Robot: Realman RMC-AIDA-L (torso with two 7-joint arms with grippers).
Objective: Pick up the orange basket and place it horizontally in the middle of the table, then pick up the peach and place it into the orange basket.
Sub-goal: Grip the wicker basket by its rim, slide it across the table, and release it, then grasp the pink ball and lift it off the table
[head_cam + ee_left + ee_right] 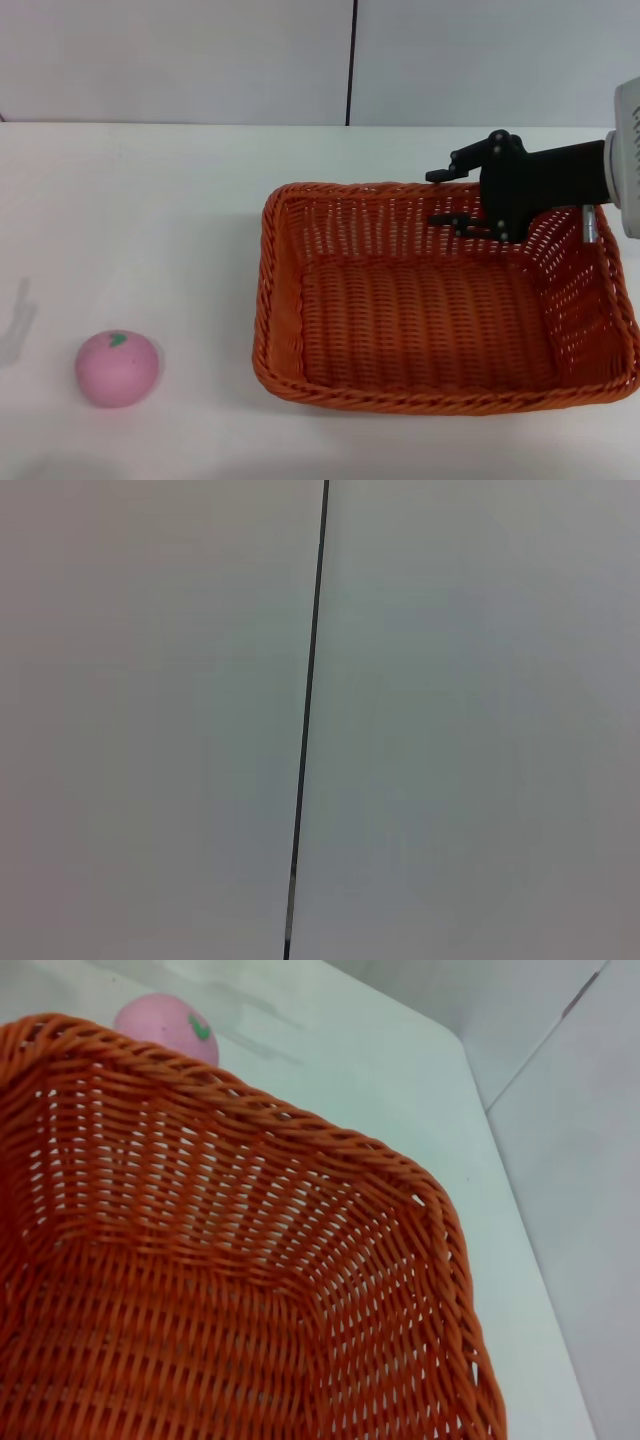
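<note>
The orange basket [268, 300] lies lengthwise across the white table [150, 220], right of centre, and nothing is in it. My right gripper [442, 198] reaches in from the right at the basket's far rim. It is open, with one finger beyond the rim and the other inside. The pink peach [117, 368] sits on the table at the near left, well apart from the basket. In the right wrist view, the basket's woven wall [300, 1130] fills the picture and the peach [168, 1025] shows past its rim. My left gripper is out of view.
A pale wall with a dark vertical seam [351, 60] stands behind the table; the left wrist view shows only that wall and seam [305, 730]. Bare tabletop [350, 1060] lies between peach and basket.
</note>
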